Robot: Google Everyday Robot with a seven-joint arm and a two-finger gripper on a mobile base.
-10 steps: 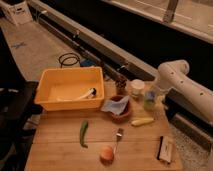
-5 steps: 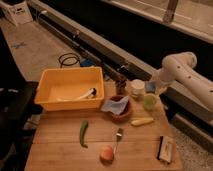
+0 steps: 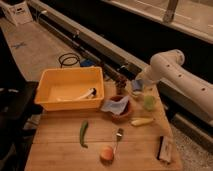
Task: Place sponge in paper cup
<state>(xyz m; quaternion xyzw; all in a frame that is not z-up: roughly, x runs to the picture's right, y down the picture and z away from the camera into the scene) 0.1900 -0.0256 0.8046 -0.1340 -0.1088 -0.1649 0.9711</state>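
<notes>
A: Near edge of the wooden table [image 3: 55, 152]?

B: Round orange fruit [image 3: 106, 152], a fork [image 3: 118, 136] just behind it with the tines pointing away. Dark-edged brush [image 3: 164, 148] at the right corner. Green chili [image 3: 83, 134] lying left of the fork, well apart from it.

A: Middle?

B: Brown bowl [image 3: 125, 116] with a blue cloth [image 3: 115, 105] draped in it. A pale yellow oblong item [image 3: 141, 121] just right of the bowl; can't tell what it is. Yellow tub [image 3: 55, 104] takes the left side, with a white utensil [image 3: 86, 94] lying inside.

A: The cup?

B: Pale green cup [image 3: 149, 102], upright, right of the bowl and near the table's right edge.

A: Gripper?

B: Gripper [image 3: 137, 90] hangs over the far right part of the table, just up and left of the cup, not over its mouth. It is closed around a small blue sponge [image 3: 136, 84], held off the surface. The white arm [image 3: 170, 67] bends in from the right.

A: Further back?

B: A small dark object [image 3: 121, 84] at the far table edge, left of the gripper; unclear. Beyond that, a coil of black cable [image 3: 68, 60] on the floor and a white box [image 3: 20, 11] at far left.
</notes>
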